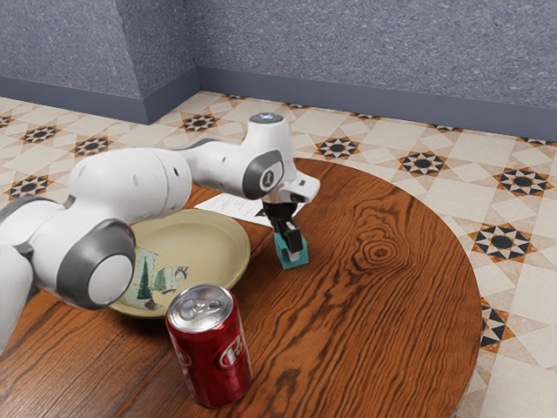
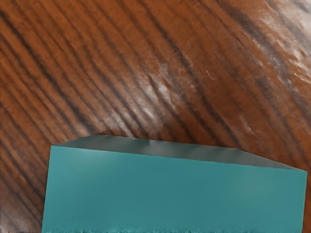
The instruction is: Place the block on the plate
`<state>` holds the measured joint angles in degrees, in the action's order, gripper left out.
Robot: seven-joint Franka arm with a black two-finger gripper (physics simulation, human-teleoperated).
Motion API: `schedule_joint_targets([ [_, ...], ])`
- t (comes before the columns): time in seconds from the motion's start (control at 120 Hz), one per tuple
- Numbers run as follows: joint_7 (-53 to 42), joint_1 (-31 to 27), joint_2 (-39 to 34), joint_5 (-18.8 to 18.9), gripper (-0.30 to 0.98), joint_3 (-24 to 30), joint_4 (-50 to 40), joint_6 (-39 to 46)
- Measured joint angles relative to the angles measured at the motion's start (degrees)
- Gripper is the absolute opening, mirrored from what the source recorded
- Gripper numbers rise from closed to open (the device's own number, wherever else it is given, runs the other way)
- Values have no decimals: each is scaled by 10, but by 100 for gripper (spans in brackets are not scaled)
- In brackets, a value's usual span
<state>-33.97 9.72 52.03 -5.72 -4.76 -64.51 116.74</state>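
Observation:
My gripper is down at the teal block in the exterior view, its black tip overlapping the block and covering part of it. Whether it grips the block cannot be made out. In the wrist view the teal block lies large along the lower edge, close under my hand, with wood grain beyond it. The cream plate, decorated with green trees, rests on the table to the exterior view's left of the block, partly behind my arm.
A red soda can stands upright near the plate's rim, at the front of the exterior view. A printed paper sheet lies behind the plate and the gripper. The round wooden table has a curved edge toward the exterior view's right.

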Motion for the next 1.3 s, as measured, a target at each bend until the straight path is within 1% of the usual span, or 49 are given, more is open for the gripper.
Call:
schedule_joint_targets([
  [0.042, 0, 0, 0, 0, 60, 0, 0, 0],
  [0.108, 1, 2, -2, 0, 45, -1, 1, 1],
  [0.192, 3, 5, -3, 1, 37, -1, 1, 1],
  [0.342, 6, 6, -19, 4, 37, -2, -7, 2],
  [0.442, 7, 6, -47, 6, 36, -3, -22, 0],
  [0.525, 8, 9, -83, 7, 36, -3, -49, -1],
  [0.675, 10, 11, -149, 7, 37, -3, -115, -2],
  [0.9, 10, 4, -266, 8, 38, -3, -253, -3],
  [1.042, 9, -4, -317, 10, 38, -5, -319, -8],
  [1.217, 5, -15, -380, 38, 38, -5, -396, -10],
  [1.3, 3, -31, -402, 51, 38, -5, -429, -11],
])
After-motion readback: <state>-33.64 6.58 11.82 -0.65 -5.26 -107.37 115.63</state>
